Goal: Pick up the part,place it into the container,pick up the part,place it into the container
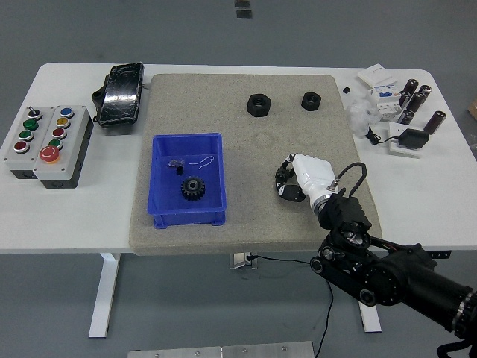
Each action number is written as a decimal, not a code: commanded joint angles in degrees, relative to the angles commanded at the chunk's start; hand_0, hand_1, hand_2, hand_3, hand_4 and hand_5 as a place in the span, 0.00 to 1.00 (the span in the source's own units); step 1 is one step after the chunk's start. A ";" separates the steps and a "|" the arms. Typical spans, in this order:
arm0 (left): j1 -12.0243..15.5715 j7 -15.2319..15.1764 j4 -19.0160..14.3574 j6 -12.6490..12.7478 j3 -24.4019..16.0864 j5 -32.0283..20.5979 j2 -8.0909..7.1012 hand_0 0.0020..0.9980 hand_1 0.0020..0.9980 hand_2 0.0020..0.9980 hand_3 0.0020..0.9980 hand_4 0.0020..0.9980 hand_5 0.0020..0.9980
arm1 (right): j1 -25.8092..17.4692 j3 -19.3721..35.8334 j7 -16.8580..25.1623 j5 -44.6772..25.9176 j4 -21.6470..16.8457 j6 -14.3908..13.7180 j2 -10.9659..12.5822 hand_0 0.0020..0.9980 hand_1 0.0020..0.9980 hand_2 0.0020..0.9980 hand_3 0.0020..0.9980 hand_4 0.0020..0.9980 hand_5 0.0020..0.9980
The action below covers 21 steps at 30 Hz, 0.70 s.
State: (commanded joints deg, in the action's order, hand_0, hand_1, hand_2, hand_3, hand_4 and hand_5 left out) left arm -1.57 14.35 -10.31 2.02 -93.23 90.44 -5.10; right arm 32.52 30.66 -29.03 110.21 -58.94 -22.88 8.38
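Observation:
My right hand, white-backed on a black arm, reaches in from the lower right and rests low on the grey mat. Its fingers are curled around a small black gear, which is mostly hidden under them. The blue container stands on the mat to the left, well apart from the hand. It holds one black gear and a few small bits. Two black nuts lie at the mat's far side. My left arm is out of view.
A button box sits at the table's left and a black pouch at the far left of the mat. Black cylinders, white boxes and a cable crowd the far right corner.

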 joint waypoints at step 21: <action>0.12 0.03 0.00 0.08 -0.05 -0.14 0.06 0.66 0.63 0.55 0.61 0.71 0.38 | 1.24 0.28 -1.45 3.99 -6.08 -2.14 0.90 0.50 0.56 0.47 0.59 0.58 0.25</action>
State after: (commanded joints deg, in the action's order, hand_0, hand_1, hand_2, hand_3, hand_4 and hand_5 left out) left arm -1.46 14.38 -10.31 2.10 -93.27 90.30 -5.04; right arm 33.75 30.94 -30.48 114.20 -65.02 -25.02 9.28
